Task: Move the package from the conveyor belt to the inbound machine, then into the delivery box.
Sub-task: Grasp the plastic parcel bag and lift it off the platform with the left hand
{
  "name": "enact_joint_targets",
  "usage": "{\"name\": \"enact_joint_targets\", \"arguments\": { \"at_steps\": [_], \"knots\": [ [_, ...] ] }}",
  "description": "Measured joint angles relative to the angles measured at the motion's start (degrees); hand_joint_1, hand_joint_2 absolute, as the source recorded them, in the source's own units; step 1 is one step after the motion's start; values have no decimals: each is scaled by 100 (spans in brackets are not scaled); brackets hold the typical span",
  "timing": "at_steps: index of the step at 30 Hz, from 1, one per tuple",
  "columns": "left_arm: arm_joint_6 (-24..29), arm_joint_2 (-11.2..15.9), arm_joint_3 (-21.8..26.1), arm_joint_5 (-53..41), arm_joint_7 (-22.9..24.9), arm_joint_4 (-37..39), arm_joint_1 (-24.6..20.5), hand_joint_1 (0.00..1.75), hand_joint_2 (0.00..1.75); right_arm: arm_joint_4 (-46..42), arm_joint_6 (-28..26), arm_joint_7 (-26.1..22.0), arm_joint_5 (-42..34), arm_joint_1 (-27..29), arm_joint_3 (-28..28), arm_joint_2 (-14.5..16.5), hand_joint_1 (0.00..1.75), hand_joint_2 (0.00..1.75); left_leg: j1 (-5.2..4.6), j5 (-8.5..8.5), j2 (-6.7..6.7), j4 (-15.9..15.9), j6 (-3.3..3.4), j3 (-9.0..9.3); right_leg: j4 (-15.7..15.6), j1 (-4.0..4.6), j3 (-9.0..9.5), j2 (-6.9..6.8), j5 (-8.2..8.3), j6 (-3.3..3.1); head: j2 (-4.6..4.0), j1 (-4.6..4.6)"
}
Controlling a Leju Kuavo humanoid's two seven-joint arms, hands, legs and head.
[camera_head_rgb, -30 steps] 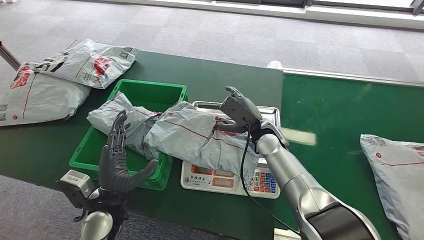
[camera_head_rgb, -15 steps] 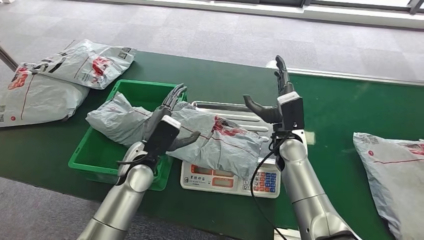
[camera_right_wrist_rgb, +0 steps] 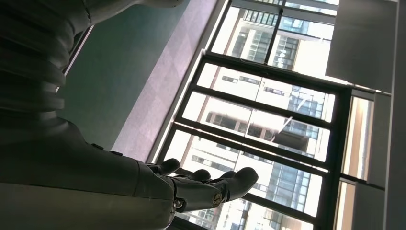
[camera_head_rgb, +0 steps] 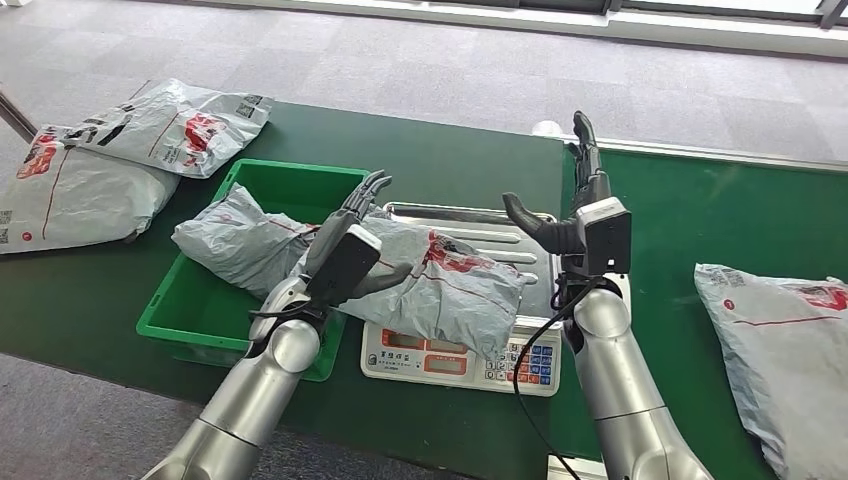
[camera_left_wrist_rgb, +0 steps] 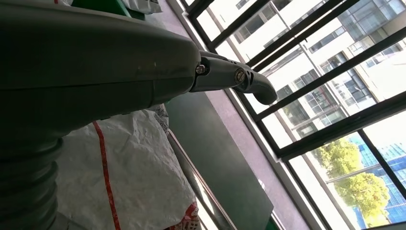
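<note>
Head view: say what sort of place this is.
Probably a parcel sorting station set up indoors: grey mailer bags on a green conveyor belt, a weighing scale holding a package, and a green crate.

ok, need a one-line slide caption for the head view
Both hands open: left hand reaches over the grey package on the scale beside the green bin; right hand is raised, holding nothing.

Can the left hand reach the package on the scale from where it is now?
Probably yes. The left hand, fingers apart, is at the near left end of the package on the scale, with nothing between them. The right hand is raised, off to the far side.
</note>
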Motion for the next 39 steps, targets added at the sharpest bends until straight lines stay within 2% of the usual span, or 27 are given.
{"name": "enact_joint_targets", "arguments": {
  "at_steps": [4,7,10,13,16,19,27,32,36,39],
  "knots": [
    [-1,-3,-19,-54,46,67,-32,0,175,-39,-8,-2,-15,19,-1,-17,0,175,-1,0,0,1,0,0,0,-1,0,0,0,0,0,0],
    [-82,-30,-109,-523,423,173,-145,0,175,-154,-190,-72,-128,123,-69,-55,0,175,-1,0,-9,3,1,-1,-1,-1,-1,-5,0,1,0,0],
    [-461,-112,-285,-1364,1013,537,-396,0,175,-580,-917,-436,-414,501,-348,-56,0,175,-1,0,-36,3,2,-4,-3,-1,7,-28,-5,5,0,0],
    [-973,-231,-474,-2043,1471,1163,-641,0,175,-1300,-1600,-713,-777,1125,-794,33,0,175,-3,-7,-45,2,8,-7,-3,-3,13,-35,-10,10,0,1],
    [-1196,-345,-549,-2267,1601,1735,-849,0,175,-1823,-1586,-597,-858,1642,-984,97,0,175,-4,-20,-19,1,14,-1,-4,-5,12,-14,-11,11,0,1],
    [-1215,-431,-604,-2316,1597,2116,-1040,0,175,-2094,-1552,-576,-858,1900,-1075,160,0,175,-4,-21,-18,0,17,3,-4,-5,16,-15,-13,13,0,1],
    [-1237,-533,-643,-2343,1598,2559,-1271,0,175,-2399,-1551,-571,-843,2099,-1202,217,0,175,-4,-18,-18,-1,20,19,-4,-5,38,-19,-13,13,0,0],
    [-1701,-592,-701,-2472,1743,2768,-1424,4,175,-2418,-1537,-467,-590,2127,-1222,266,0,175,-4,-19,-18,-1,21,31,-4,-5,52,-19,-13,13,0,0],
    [-1907,-637,-768,-2569,1844,2967,-1539,170,175,-2375,-1533,-440,-452,2157,-1207,354,0,175,-4,-23,-21,-2,23,44,-4,-5,66,-21,-19,16,0,0],
    [-2005,-661,-801,-2653,1903,3073,-1570,175,175,-2359,-1550,-400,-390,2200,-1196,407,0,175,-4,-29,-28,-3,27,59,-4,-4,85,-28,-31,18,0,0]
  ]
}}
